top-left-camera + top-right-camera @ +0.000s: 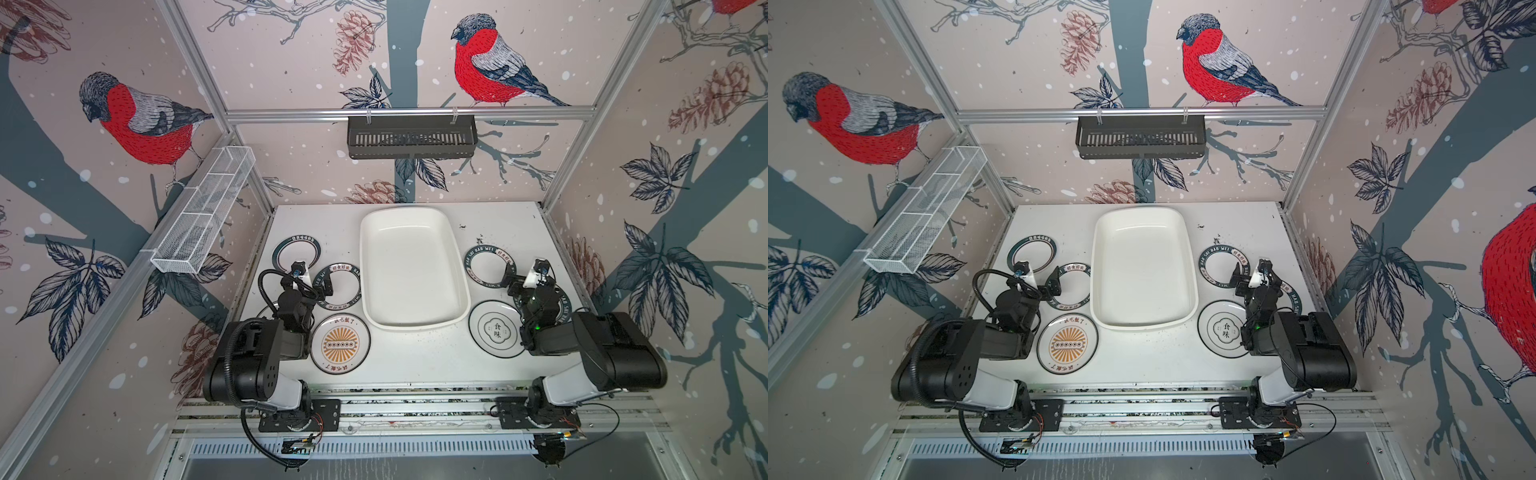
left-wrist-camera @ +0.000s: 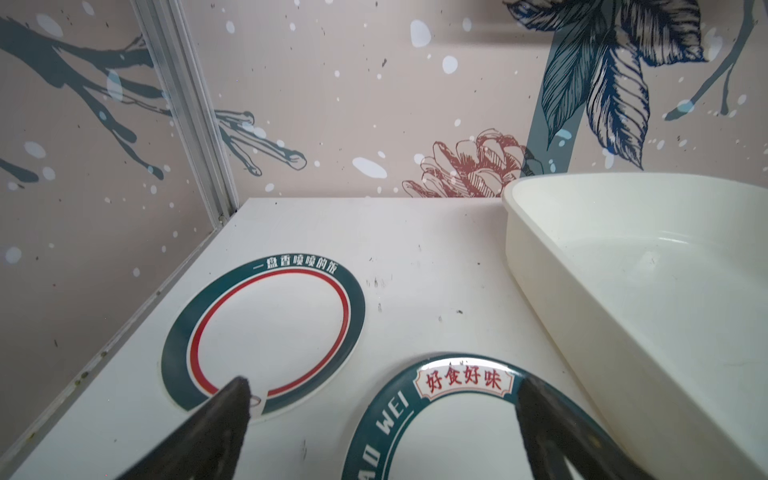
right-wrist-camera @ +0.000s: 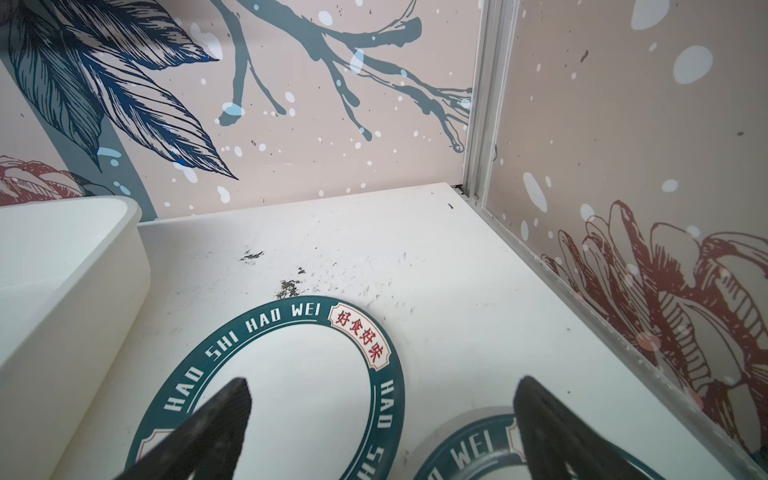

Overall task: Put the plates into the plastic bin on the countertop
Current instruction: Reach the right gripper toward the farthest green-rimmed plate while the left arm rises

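Top views both show the plastic bin [image 1: 411,274] lying at the centre of the countertop [image 1: 415,361], its white floor bare. All the plates lie flat on the countertop outside it.

Left of the bin:
- The ringed plate [image 1: 296,254], green band with a red line, sits at the upper left.
- The banded plate [image 1: 337,286] lies just beside the bin's left wall.
- The sunburst plate [image 1: 340,344] lies below that, near the bin's lower left corner.
- A hidden plate [image 1: 262,312] shows only a sliver of rim from under the left arm [image 1: 249,361].

Right of the bin:
- The lettered plate [image 1: 487,266] sits beside the bin's right wall.
- The emblem plate [image 1: 494,330] lies below it.
- A covered plate [image 1: 564,305] is mostly under the right arm [image 1: 611,353].

The left gripper [image 1: 312,277] is between the ringed plate and the banded plate, its fingers spread wide with nothing between them. In the left wrist view one fingertip [image 2: 220,419] overlaps the ringed plate's near rim. The other fingertip [image 2: 548,419] overlaps the banded plate's rim next to the bin.

The right gripper [image 1: 524,272] also has its fingers wide apart and empty. In the right wrist view one tip [image 3: 216,419] lies over the lettered plate and the other tip [image 3: 548,419] over the covered plate at lower right. No tip touches a plate.
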`<action>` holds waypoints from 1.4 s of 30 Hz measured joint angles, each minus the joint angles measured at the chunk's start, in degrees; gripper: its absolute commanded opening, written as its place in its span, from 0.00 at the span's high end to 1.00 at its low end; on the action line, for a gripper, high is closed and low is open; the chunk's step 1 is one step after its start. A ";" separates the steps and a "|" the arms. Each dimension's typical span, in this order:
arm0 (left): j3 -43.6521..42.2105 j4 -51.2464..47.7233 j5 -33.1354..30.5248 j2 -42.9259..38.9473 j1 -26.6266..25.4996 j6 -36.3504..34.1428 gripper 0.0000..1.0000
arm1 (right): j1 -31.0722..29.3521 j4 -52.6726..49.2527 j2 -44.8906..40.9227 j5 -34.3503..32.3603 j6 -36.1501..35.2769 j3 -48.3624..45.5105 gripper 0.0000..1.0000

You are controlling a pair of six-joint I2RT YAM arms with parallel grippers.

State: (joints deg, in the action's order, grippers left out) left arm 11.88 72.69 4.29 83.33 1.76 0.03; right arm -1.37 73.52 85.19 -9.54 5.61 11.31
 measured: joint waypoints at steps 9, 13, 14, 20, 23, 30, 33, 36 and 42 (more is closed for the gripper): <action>3.32 -10.27 2.73 -5.07 0.02 -2.14 0.01 | -1.75 -18.23 -8.07 -7.78 1.77 9.77 0.00; 6.03 -16.76 3.69 -7.45 0.02 -4.00 0.01 | -1.81 -36.74 -8.20 -14.80 10.88 22.03 0.01; 6.88 -18.86 4.02 -8.13 0.02 -4.63 0.01 | -1.79 -42.25 -7.91 -15.78 13.64 25.29 0.01; 14.86 -34.10 5.90 -11.85 0.02 -6.34 0.01 | -1.60 -59.45 -6.71 -10.84 20.09 32.65 0.01; 20.92 -44.30 7.28 -12.39 0.02 -7.17 0.01 | -1.18 -64.54 -6.45 -5.03 21.40 33.05 0.01; 34.21 -67.25 12.76 -12.94 -0.59 -9.16 0.01 | 3.58 -65.70 -8.41 9.88 25.92 30.56 0.02; 39.91 -74.99 14.43 -12.22 -1.29 -9.22 0.01 | 6.88 -65.13 -6.78 17.44 27.71 30.71 0.07; 45.88 -81.77 16.33 -10.43 -1.75 -8.90 0.01 | 9.70 -64.89 -3.61 25.77 29.35 31.78 0.09; 52.50 -90.51 20.85 -8.39 -1.99 -8.96 0.01 | 11.61 -66.14 -0.09 34.73 31.54 33.48 0.09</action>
State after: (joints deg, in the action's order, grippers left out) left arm 64.38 -17.82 25.15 74.94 -0.23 -8.93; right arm 10.24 7.38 85.10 25.19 37.15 44.80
